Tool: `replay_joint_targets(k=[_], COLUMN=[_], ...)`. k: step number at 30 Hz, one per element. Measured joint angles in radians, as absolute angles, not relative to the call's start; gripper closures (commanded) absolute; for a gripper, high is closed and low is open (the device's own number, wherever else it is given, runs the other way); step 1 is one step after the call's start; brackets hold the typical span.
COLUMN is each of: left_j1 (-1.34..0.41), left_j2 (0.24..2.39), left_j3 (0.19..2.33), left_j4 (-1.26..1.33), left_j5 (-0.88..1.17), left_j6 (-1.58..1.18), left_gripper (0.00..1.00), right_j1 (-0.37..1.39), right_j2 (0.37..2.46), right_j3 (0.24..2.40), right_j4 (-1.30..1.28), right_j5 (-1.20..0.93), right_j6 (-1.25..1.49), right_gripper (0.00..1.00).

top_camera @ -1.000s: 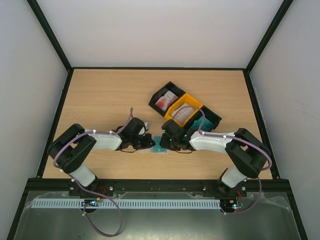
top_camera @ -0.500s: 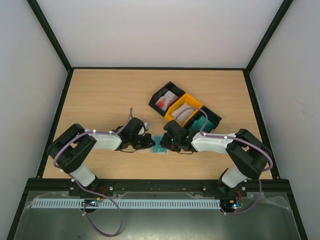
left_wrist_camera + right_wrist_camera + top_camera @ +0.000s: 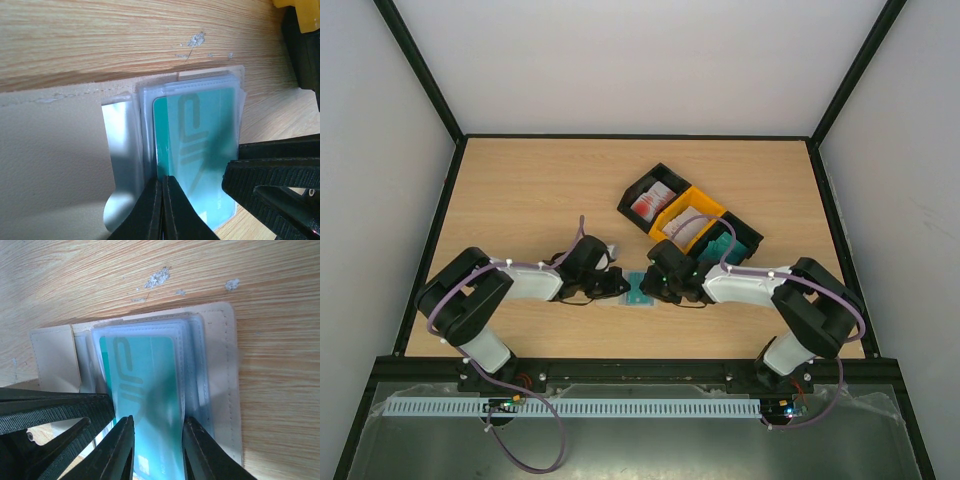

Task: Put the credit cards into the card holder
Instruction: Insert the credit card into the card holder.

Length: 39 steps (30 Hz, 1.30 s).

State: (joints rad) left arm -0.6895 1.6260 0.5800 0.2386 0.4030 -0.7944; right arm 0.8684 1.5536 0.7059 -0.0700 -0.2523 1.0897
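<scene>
The beige card holder (image 3: pixel 220 365) lies open on the table between both grippers, its clear sleeves fanned out. A teal credit card (image 3: pixel 145 375) sits partly inside a clear sleeve (image 3: pixel 150 130). My right gripper (image 3: pixel 159 450) is part open over the card at its outer end. My left gripper (image 3: pixel 162 200) is shut, its tips pinching the edge of a clear sleeve beside the teal card (image 3: pixel 195 145). From the top view the card holder (image 3: pixel 638 292) is mostly hidden under the left gripper (image 3: pixel 620 285) and right gripper (image 3: pixel 655 285).
Behind the right arm stand three open bins in a row: a black bin (image 3: pixel 638 190) with white and red cards, an orange bin (image 3: pixel 705 204) with pale cards, and a black bin (image 3: pixel 750 236) with teal cards. Wooden table spreads to the left and back.
The right gripper has stayed over the teal card. The left gripper has stayed in place.
</scene>
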Motion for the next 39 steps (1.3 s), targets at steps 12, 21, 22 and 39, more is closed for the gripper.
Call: replay_joint_targets(k=[12, 21, 22, 39], left_j1=[-0.678, -0.677, -0.677, -0.677], left_j2=[1.625, 1.624, 1.624, 1.624], left_j3=[0.564, 0.564, 0.564, 0.568], left_j4=[0.270, 0.269, 0.269, 0.261], left_j5=[0.407, 0.406, 0.406, 0.405], left_j6=[-0.797, -0.796, -0.796, -0.795], left_gripper=[0.98, 0.97, 0.97, 0.98], right_j1=[0.813, 0.799, 0.799, 0.799], right_j2=[1.453, 1.451, 1.453, 1.409], right_j3=[0.514, 0.495, 0.495, 0.573], right_j4=[0.248, 0.454, 0.466, 0.174], right_j5=[-0.390, -0.501, -0.508, -0.358], right_j6=[1.246, 1.309, 1.310, 1.169], right_gripper=[0.72, 0.72, 0.72, 0.68])
